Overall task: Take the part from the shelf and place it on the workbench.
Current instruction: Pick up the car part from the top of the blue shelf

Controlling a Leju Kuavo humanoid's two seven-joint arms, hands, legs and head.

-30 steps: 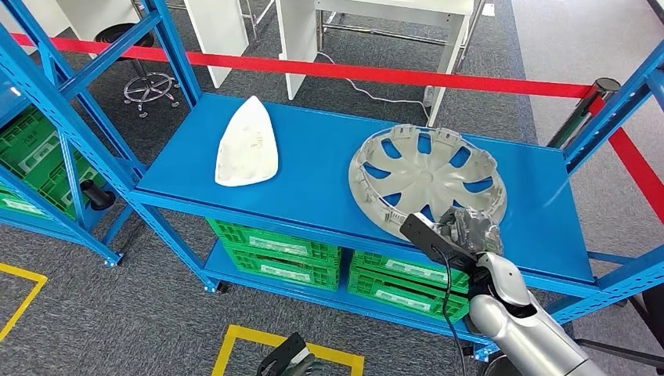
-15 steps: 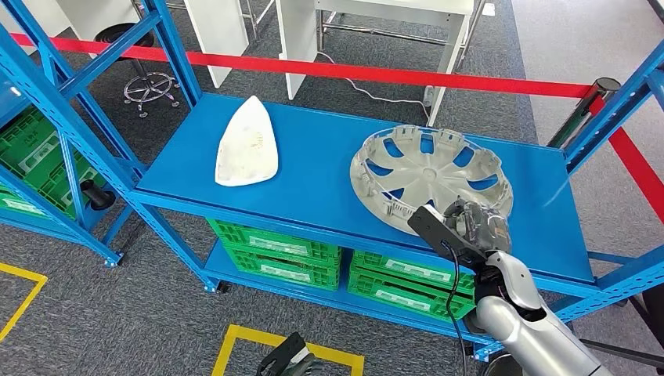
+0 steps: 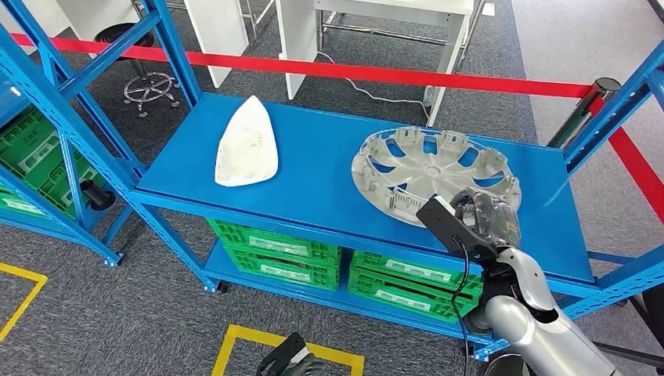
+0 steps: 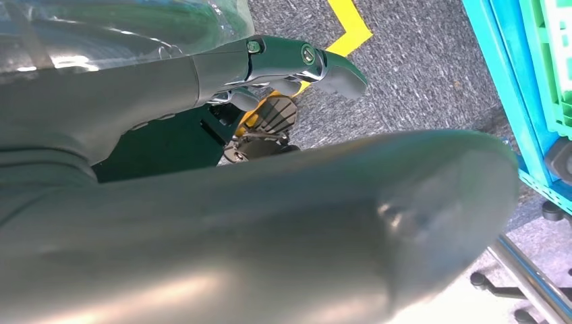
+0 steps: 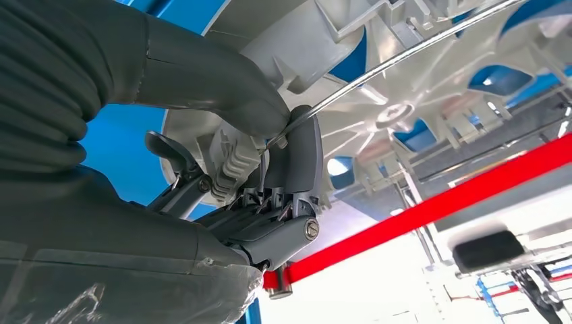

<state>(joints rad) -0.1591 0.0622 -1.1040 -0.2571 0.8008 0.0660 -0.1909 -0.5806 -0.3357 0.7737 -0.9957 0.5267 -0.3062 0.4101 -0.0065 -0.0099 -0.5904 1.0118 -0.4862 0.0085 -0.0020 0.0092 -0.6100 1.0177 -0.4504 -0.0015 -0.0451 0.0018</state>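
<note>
A grey wheel cover [image 3: 434, 172] lies inside-up on the right half of the blue shelf [image 3: 313, 168]. My right hand [image 3: 481, 223] grips its near rim from the front edge of the shelf. In the right wrist view the thumb [image 5: 222, 81] is under the wheel cover's rim [image 5: 418, 81] and the dark fingers [image 5: 290, 169] curl over it. A white iron-shaped part [image 3: 247, 145] lies on the left half of the shelf, untouched. My left hand [image 3: 291, 362] hangs low by the floor, and its fingers [image 4: 297, 61] hold nothing.
Green crates [image 3: 274, 251] fill the level below the shelf. Blue uprights [image 3: 618, 102] frame the shelf at both ends. A red tape barrier [image 3: 352, 73] runs behind it, with white desks and a stool beyond. Yellow floor markings [image 3: 243, 337] lie below.
My right hand has slid to the right along the shelf's front, and the wheel cover has shifted to the right with it. The white part has not moved.
</note>
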